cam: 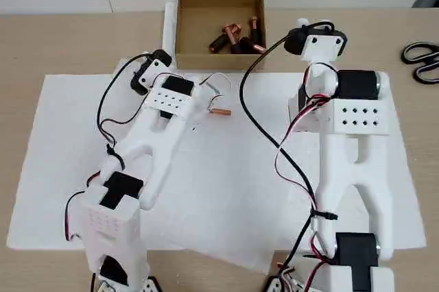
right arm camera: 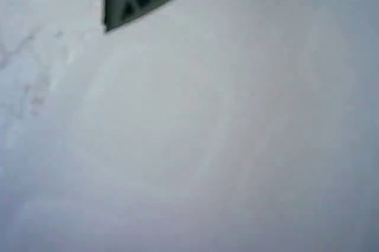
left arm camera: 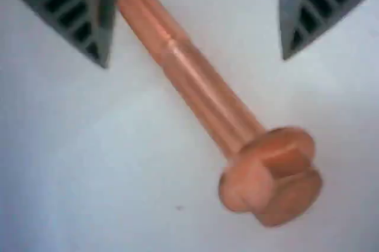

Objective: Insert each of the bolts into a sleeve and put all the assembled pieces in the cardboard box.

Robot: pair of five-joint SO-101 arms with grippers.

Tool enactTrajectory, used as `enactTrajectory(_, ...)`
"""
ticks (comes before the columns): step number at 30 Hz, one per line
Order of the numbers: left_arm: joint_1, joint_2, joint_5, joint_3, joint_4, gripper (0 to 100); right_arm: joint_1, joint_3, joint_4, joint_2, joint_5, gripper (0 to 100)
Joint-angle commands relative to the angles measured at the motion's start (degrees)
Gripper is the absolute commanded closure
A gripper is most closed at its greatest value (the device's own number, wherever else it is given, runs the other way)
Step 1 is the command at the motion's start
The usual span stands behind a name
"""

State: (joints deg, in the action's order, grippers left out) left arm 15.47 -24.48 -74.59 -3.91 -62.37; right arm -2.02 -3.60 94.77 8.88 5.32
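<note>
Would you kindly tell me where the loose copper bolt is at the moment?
In the high view the bolt lies on the white sheet near the cardboard box; the left wrist view shows it between the open fingers of the left tool.

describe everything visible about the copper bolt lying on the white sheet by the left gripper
The bolt looks like copper-coloured metal: a smooth round shaft with a faint ring line near its tip and a wide, notched head with rounded lobes. It lies flat on the white sheet, outside the cardboard box. Its shaft tip sits between the open fingers of the left gripper, close beside one; contact is unclear.
</note>
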Motion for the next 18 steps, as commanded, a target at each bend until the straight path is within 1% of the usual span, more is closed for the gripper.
enactTrajectory(1, 0.3, 0.4, -0.2, -0.3, 1.0, 86, 0.3, -2.6, 0.6, 2.6, 0.4, 75.6)
enactTrajectory(3, 0.3, -0.6, -0.2, -0.4, 1.1, 86, 0.3, -2.6, 0.6, 2.6, 0.4, 75.6)
enactTrajectory(8, -0.1, -5.6, -0.2, -0.9, 4.2, 86, 0.3, -2.6, 1.6, 2.6, 0.4, 75.6)
enactTrajectory(18, 0.1, -5.2, -0.2, -1.8, 4.1, 86, 0.3, -2.6, 1.6, 2.6, 0.4, 75.6)
